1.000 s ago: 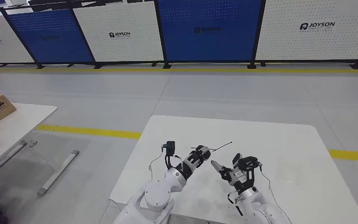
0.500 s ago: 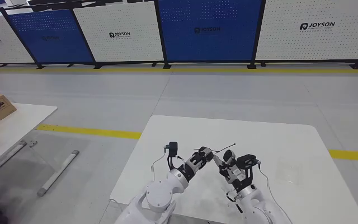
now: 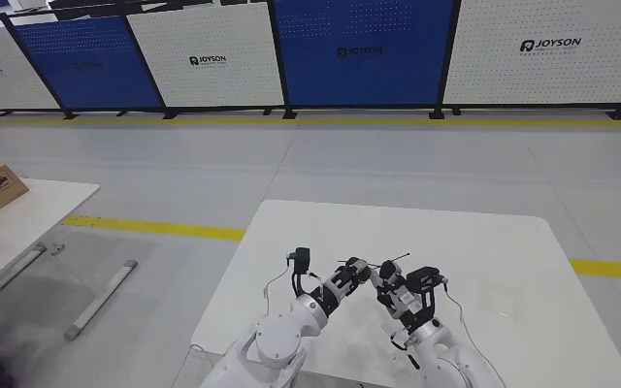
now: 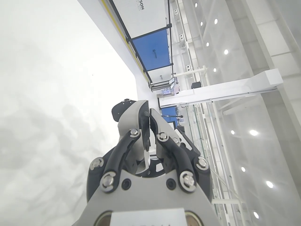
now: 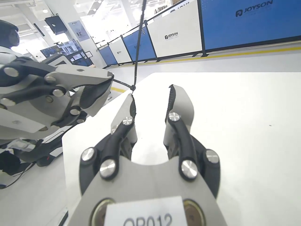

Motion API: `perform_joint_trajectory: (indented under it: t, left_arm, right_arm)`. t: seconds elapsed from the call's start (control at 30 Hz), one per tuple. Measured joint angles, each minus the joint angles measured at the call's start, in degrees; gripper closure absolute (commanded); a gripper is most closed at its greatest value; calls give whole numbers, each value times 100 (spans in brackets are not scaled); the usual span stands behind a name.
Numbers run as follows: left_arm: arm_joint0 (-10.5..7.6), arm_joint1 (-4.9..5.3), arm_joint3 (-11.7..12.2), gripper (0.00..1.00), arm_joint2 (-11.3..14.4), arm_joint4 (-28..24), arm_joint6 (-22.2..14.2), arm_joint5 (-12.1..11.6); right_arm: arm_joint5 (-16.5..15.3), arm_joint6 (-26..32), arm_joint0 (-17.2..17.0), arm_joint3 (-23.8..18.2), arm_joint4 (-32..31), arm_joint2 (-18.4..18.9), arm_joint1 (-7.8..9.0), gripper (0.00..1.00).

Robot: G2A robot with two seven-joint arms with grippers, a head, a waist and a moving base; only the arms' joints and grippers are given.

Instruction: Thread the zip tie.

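White desk (image 3: 485, 242) below: left claw (image 5: 110, 82) clenches thin black plastic zip tie (image 5: 139, 43); centre released right claw (image 5: 151, 91) around it before closing.

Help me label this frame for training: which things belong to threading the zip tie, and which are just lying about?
Job: zip tie; left pincer, shut on it; right pincer, open beside it; table.
Lying about: side table; cardboard box; bar on the floor; partition panels.
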Motion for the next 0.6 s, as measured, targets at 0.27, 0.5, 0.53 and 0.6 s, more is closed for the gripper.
perform_joint_trajectory:
  t: [0.27, 0.5, 0.53, 0.6]
  left_arm:
    - [-42, 2, 43, 100, 44, 27, 19, 20]
    - [-69, 5, 64, 100, 63, 24, 24, 31]
    - [-71, 6, 67, 100, 67, 31, 24, 33]
    - [-78, 7, 71, 100, 73, 43, 24, 40]
  right_arm:
    - [17, 65, 36, -3, -44, -57, -7, 71]
    - [23, 10, 21, -51, -39, -26, -1, 76]
    - [20, -8, 12, -63, -39, -17, 1, 78]
    - [17, -24, -5, -86, -43, 0, 6, 89]
